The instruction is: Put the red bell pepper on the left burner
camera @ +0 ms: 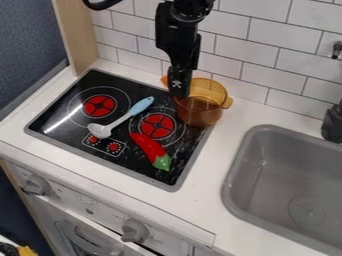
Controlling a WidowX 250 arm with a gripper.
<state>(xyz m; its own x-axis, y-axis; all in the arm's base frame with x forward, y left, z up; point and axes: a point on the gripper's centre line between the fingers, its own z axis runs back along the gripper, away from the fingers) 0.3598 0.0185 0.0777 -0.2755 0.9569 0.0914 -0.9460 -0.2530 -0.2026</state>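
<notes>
Red, green-ended pepper [147, 146], amber pot [202, 109], blue-handled white spoon [120, 120], black cooktop [137, 161], red burners [100, 106], brick-patterned white tiles [277, 85]

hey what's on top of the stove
On the stove are a red pepper with a green stem, a blue-handled spoon and, at the back right edge, an amber pot partly covered by the pincer. Under the spoon and pepper, its surface is hidden.

Pepper [148, 146] on stovetop [130, 161] — sink [247, 165] right
</notes>
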